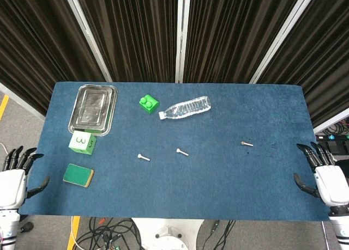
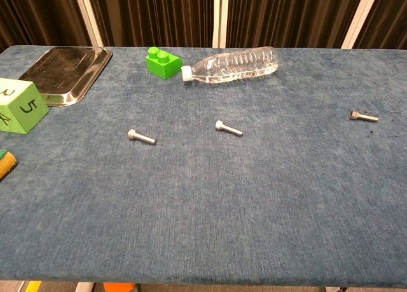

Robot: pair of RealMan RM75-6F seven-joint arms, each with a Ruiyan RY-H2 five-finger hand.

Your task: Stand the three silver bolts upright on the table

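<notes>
Three silver bolts lie flat on the blue table (image 1: pixel 218 179). The left bolt (image 1: pixel 143 157) (image 2: pixel 140 136) and the middle bolt (image 1: pixel 182 151) (image 2: pixel 227 128) lie near the table's centre. Further right, the third bolt (image 1: pixel 246 144) (image 2: pixel 363 116) lies alone. My left hand (image 1: pixel 13 176) hangs beyond the table's left edge, fingers spread and holding nothing. Off the right edge my right hand (image 1: pixel 324 176) is likewise open. Neither hand shows in the chest view.
A metal tray (image 1: pixel 94 108) (image 2: pixel 63 72) sits at the back left, with a green numbered cube (image 1: pixel 82 142) (image 2: pixel 19 105) and a green-yellow sponge (image 1: pixel 78 175) in front of it. A green brick (image 1: pixel 148 103) (image 2: pixel 163 62) and a lying plastic bottle (image 1: pixel 186 108) (image 2: pixel 232 65) are at the back centre.
</notes>
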